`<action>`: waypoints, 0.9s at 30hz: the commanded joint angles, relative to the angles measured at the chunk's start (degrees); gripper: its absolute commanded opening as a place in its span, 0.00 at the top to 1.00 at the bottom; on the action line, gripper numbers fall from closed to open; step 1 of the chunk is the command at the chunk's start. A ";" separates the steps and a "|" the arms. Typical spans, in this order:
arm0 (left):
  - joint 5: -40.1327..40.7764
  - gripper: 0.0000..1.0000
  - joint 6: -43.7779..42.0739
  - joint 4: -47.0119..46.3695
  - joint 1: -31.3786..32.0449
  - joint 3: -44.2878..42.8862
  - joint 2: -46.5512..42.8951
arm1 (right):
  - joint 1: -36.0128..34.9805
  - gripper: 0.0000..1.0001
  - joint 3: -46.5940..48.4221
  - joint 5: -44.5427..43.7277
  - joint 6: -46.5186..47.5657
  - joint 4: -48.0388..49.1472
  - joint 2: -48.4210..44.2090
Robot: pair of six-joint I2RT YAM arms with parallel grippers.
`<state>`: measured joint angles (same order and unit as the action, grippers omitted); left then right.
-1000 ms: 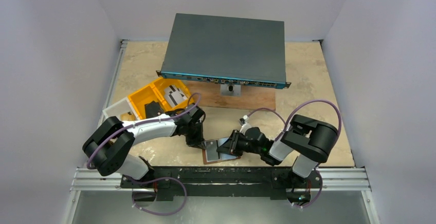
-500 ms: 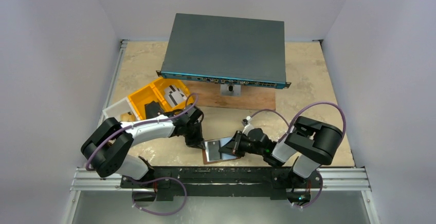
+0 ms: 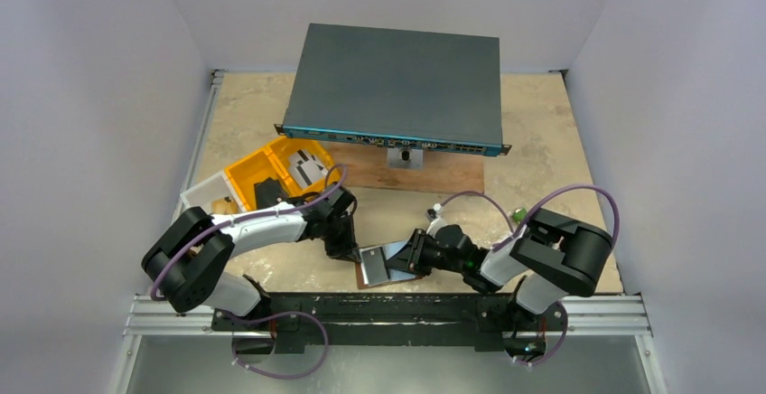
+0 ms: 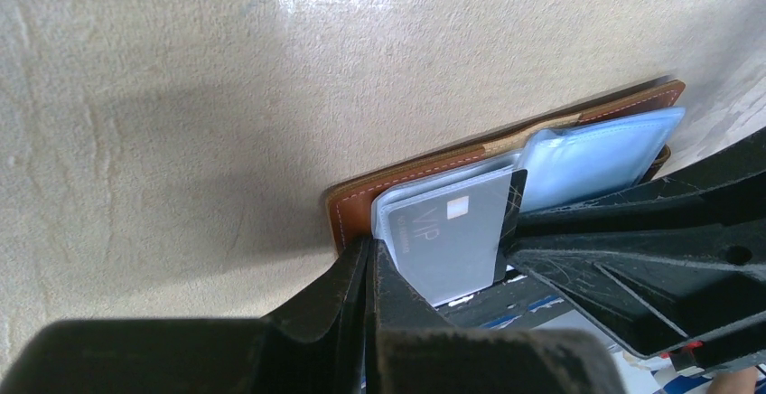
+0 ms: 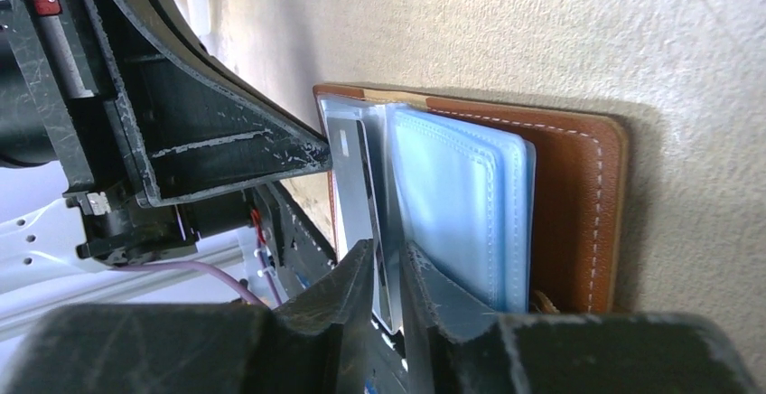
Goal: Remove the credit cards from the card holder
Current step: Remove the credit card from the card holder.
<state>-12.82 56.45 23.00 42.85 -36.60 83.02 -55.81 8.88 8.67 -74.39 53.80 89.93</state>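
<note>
Overhead view: the card holder [image 3: 378, 273] is seen lying open and flat on the bench [image 3: 542, 132]. The left fingers [image 3: 350, 251] are at its left edge and the right fingers [image 3: 408, 257] at its right. Beyond the card holder a dark grey network switch [image 3: 397, 82] is propped on a wooden board [image 3: 425, 175]. A yellow tray [image 3: 242, 175] is noted further off, to the card holder's left. No card text can be resolved from here.

Left wrist view: the left fingers [image 4: 370, 272] are seen pressed together, tips set at the card holder's [image 4: 406, 173] near corner. A grey credit card [image 4: 447, 231] marked "VIP", with a pale chip patch and a dark edge, is recorded at the outermost clear sleeve. Whether it is in or on the sleeve cannot be told.

Right wrist view: the right fingers [image 5: 368, 272] are held at a narrow gap, with the card's edge running down between them. Whether the pads actually press on the card cannot be told. The card's lower end is hidden behind the fingers.

Materials: the card holder [image 5: 569, 204] is brown leather with pale stitching and rounded corners. Its pockets [image 5: 452, 195] are soft, pale blue and clear, and stacked. The bench is beige and mottled. The fingers are scratched black plastic.
</note>
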 commanded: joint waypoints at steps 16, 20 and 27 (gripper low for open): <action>8.90 1.00 -1.43 2.37 -0.02 3.20 3.37 | 0.29 0.94 -0.28 0.45 0.29 2.47 4.10; 9.21 1.00 -1.43 2.49 -0.04 3.29 3.38 | 0.40 0.96 -1.16 -1.51 0.42 -0.48 0.70; 9.37 1.00 -1.43 2.66 -0.14 3.45 3.20 | 0.44 0.97 -1.62 -3.32 0.71 -4.40 -2.41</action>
<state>-12.82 56.42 23.03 42.83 -36.60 82.85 -55.59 7.99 8.23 -74.61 53.91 89.08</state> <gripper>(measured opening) 0.003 0.036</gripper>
